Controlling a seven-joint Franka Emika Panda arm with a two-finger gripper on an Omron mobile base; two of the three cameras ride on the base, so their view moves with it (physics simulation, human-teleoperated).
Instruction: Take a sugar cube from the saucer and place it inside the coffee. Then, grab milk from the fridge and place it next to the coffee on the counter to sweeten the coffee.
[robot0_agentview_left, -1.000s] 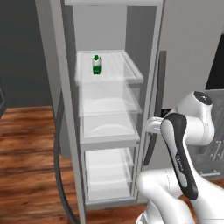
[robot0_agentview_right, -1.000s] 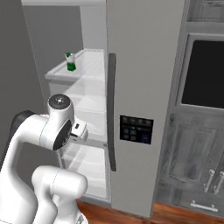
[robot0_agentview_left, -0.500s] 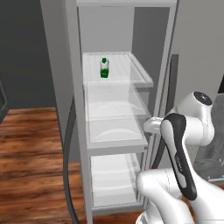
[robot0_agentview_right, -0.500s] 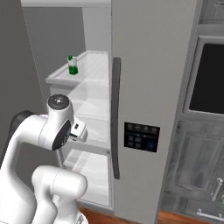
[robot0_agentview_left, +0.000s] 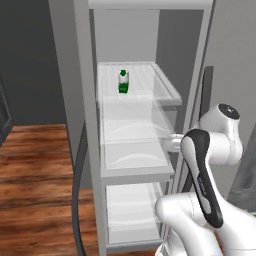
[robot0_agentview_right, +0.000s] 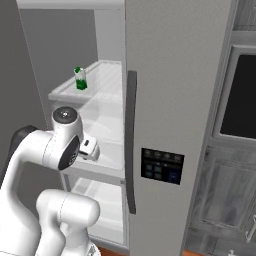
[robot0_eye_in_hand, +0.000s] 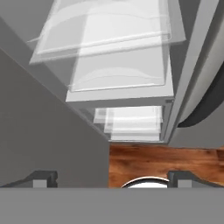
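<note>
The fridge (robot0_agentview_left: 85, 125) stands open in front of me, with translucent white shelves (robot0_eye_in_hand: 118, 65) inside. The milk (robot0_agentview_left: 123, 81), a small white carton with a green band and cap, stands upright on the top shelf, also seen from the right side as the milk (robot0_agentview_right: 79, 79). My gripper (robot0_eye_in_hand: 113, 179) is open and holds nothing; its fingertips (robot0_eye_in_hand: 43, 177) stand wide apart. It points down past the middle shelves at mid height, well below the milk. My hand (robot0_agentview_right: 90, 148) is just outside the shelf fronts. The sugar cube, saucer, coffee and counter are out of view.
The shut fridge door (robot0_agentview_right: 175, 75) on the right carries a dark vertical handle (robot0_agentview_right: 131, 140) and a control panel (robot0_agentview_right: 160, 166). A dark oven front (robot0_agentview_right: 240, 95) lies further right. Wooden floor (robot0_agentview_left: 35, 165) spreads to the left, beside the open door's dark edge (robot0_agentview_left: 79, 200).
The whole picture has shifted and the fridge looks a little larger, so the base has moved closer. The arm keeps its pose and the milk stays on its shelf.
</note>
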